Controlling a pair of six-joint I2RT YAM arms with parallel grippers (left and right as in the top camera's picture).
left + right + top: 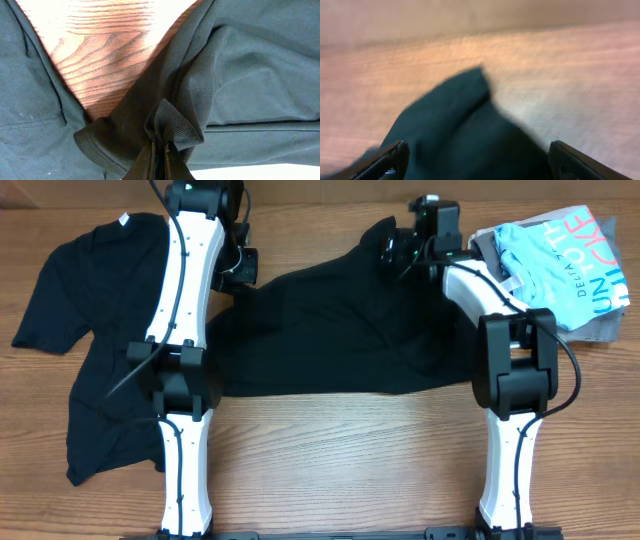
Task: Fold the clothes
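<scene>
Overhead: flattening shirt (pixel 330 330); left gripper (pixel 159 159) clamped on its edge, right gripper (pixel 480 157) splayed above corner; next, likely pinching there.

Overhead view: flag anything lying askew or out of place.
The middle black shirt lies rumpled and unfolded, one edge bunched in the shut left gripper. The second black shirt, at left, sprawls crooked under the left arm. Nothing looks damaged.

A: Overhead?
B: Straight down, far off, whole table (pixel 340 470) in frame, arm bases (pixel 185 515) at the bottom edge.
A: Wrists?
B: Left: very close, facing down onto the black shirt (pixel 250 75). Right: low, close, blurred, skimming the table. Both share that shirt, centre of overhead.
</scene>
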